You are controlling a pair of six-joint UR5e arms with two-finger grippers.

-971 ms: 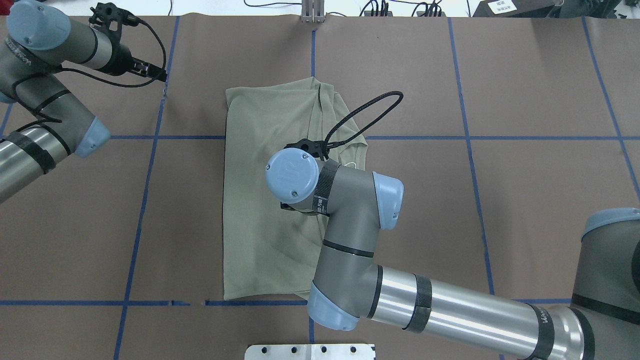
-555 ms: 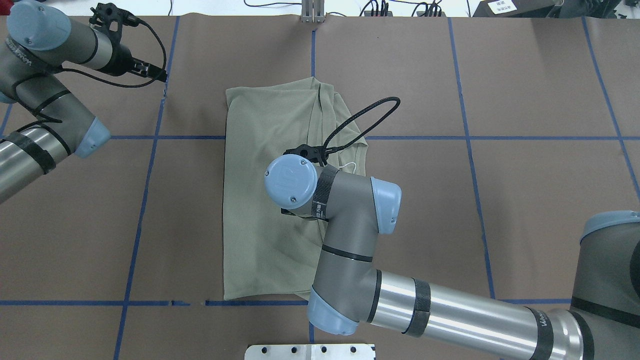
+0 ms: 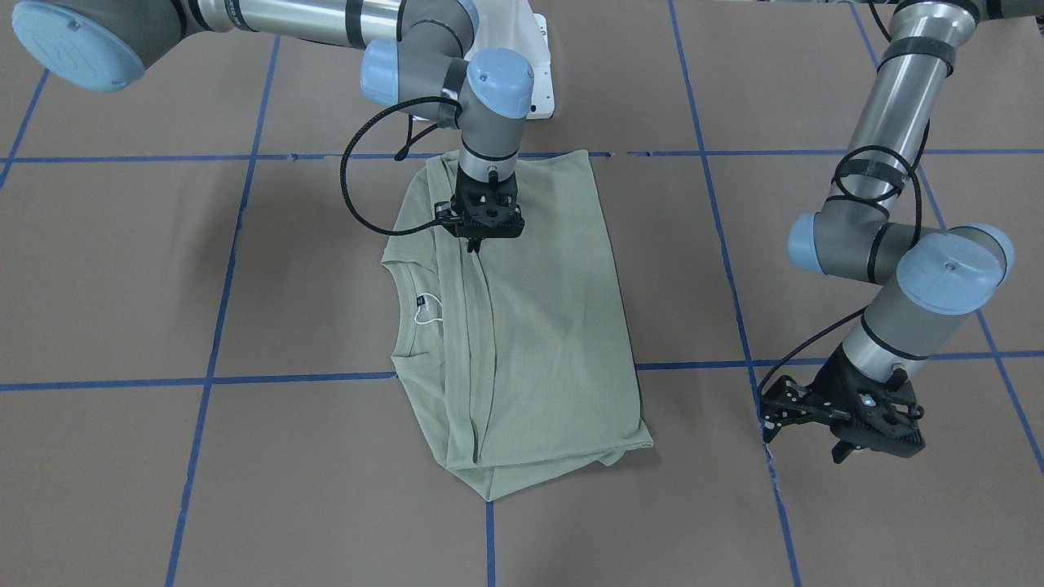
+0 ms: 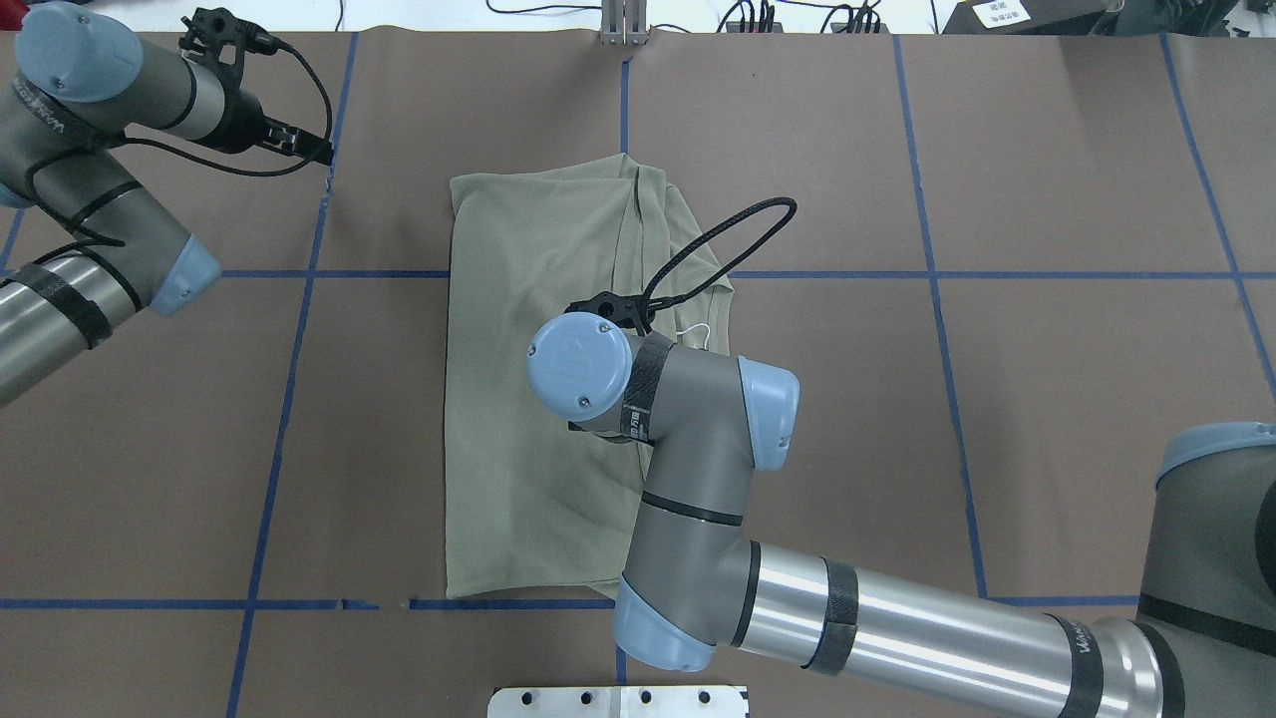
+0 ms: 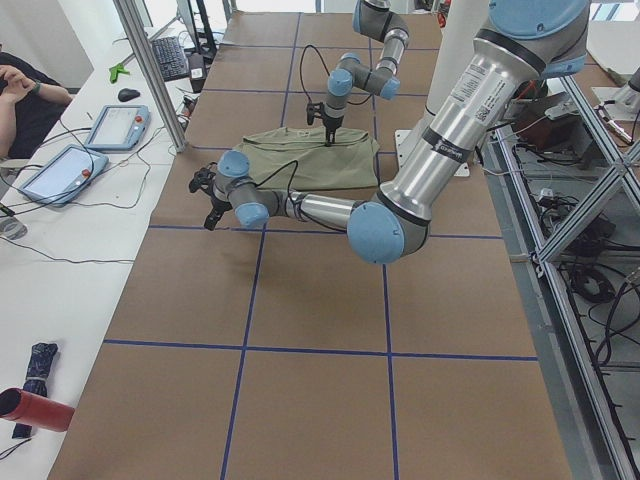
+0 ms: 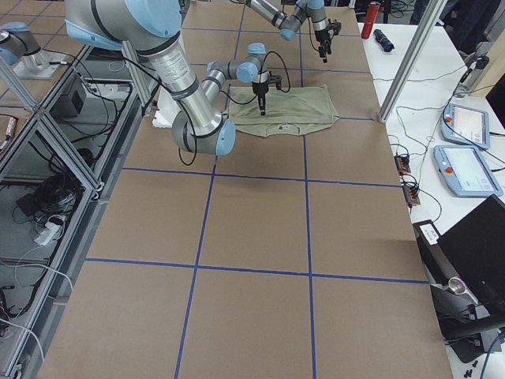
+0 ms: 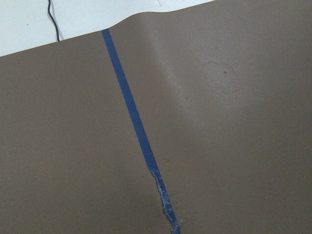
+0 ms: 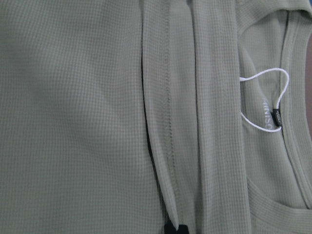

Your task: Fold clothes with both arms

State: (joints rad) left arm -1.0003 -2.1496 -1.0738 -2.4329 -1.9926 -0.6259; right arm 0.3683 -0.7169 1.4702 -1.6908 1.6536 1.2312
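Your silver-grey right arm slid toward the overhead frame's bottom, right pincer clenched over one sage-green knit shirt. Your left pincer is open. Two tablets lie beside the brown worktop.

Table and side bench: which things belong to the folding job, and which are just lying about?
Job: sage-green knit shirt; black two-finger right gripper; black two-finger left gripper.
Lying about: grey touchscreen tablets; red cylinder; black keyboard.

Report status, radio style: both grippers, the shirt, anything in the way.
Right gripper shut, tips down on shirt at its folded edge. Left gripper off to the side over the table, jaws open. Shirt folded lengthwise, flat. No obstruction seen.
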